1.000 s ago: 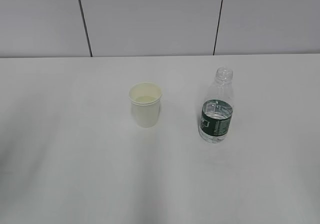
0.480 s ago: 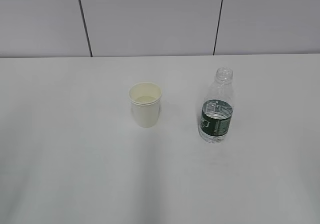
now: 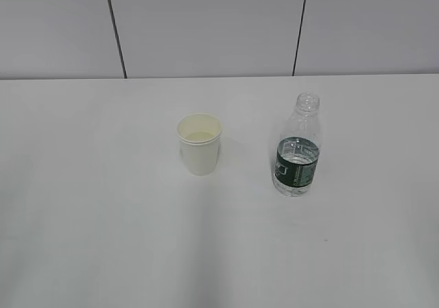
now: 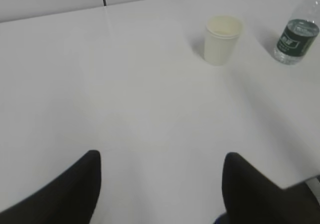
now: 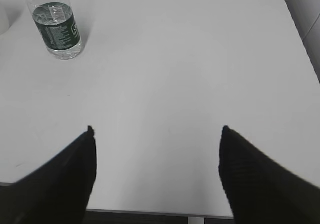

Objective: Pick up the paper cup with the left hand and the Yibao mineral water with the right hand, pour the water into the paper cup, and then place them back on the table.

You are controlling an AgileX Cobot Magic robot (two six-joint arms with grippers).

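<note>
The white paper cup (image 3: 199, 143) stands upright on the white table (image 3: 103, 205), with nothing inside it. To its right stands the Yibao mineral water (image 3: 297, 149), a capless clear bottle with a dark green label, part full. In the left wrist view the paper cup (image 4: 222, 38) and the bottle (image 4: 297, 34) are far ahead at the upper right; my left gripper (image 4: 161, 156) is open over bare table. From the right wrist, the bottle (image 5: 55, 23) appears at the upper left; my right gripper (image 5: 156, 130) is open near the table's front edge. Neither arm shows in the exterior view.
A grey panelled wall (image 3: 206, 27) runs behind the table. The table's front edge (image 5: 150, 211) lies just under the right gripper, and its right edge (image 5: 300, 34) shows in the right wrist view.
A faint shadow at the exterior view's lower left has faded. The cup and the bottle have not moved.
</note>
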